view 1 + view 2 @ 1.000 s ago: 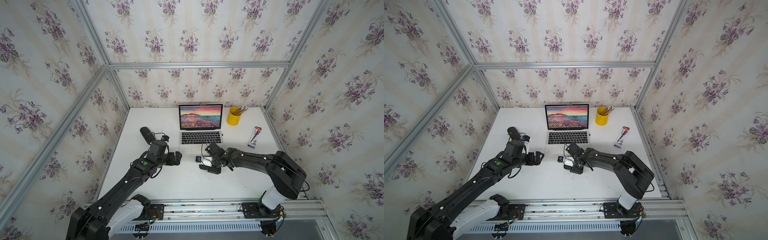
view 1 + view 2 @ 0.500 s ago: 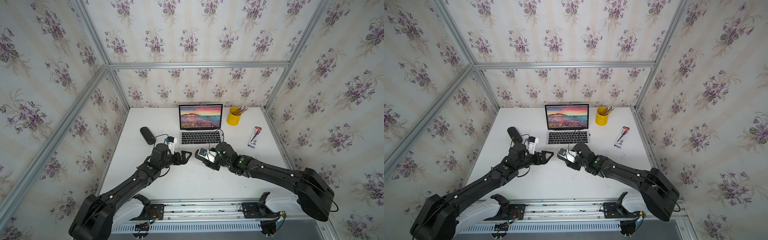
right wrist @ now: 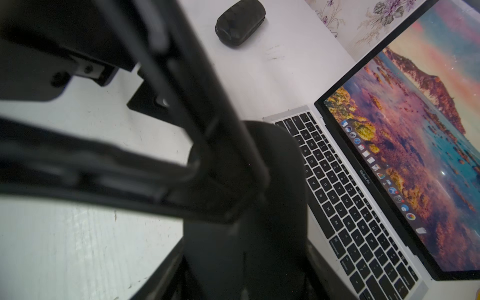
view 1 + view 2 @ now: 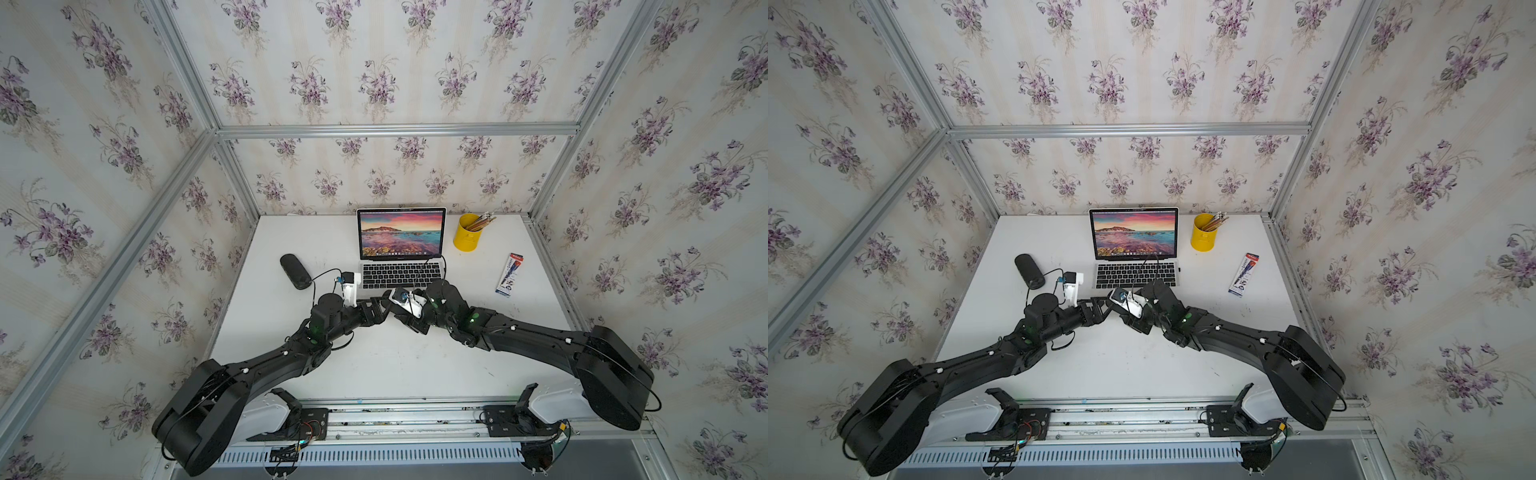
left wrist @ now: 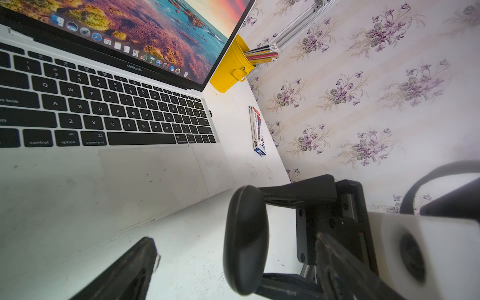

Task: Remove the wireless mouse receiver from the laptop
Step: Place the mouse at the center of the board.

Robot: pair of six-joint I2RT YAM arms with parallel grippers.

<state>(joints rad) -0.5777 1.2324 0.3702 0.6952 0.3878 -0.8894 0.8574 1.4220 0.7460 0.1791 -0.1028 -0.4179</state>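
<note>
The slim silver laptop (image 4: 401,272) with black keys and a sunset seascape on its screen sits open on the white table (image 4: 395,365), its long side running left to right and its screen facing the arms. The wireless mouse receiver (image 5: 210,113), a tiny black stub, sits in the laptop's right edge, level with the upper key rows. It points sideways, away from the keys, and the part that shows is longer along the edge than it sticks out. The left wrist view shows it plainly. In a top view the receiver (image 4: 1179,269) is a mere speck, while the right wrist view takes in the laptop's left side and the long black rounded case (image 3: 240,22) beyond it. Just in front of the laptop's front edge, the right gripper (image 5: 259,236) is clamped on a black oval mouse (image 5: 244,241). The left gripper (image 4: 381,311) has its jaws wide apart on either side of that mouse, one finger (image 5: 130,270) clear of it
</note>
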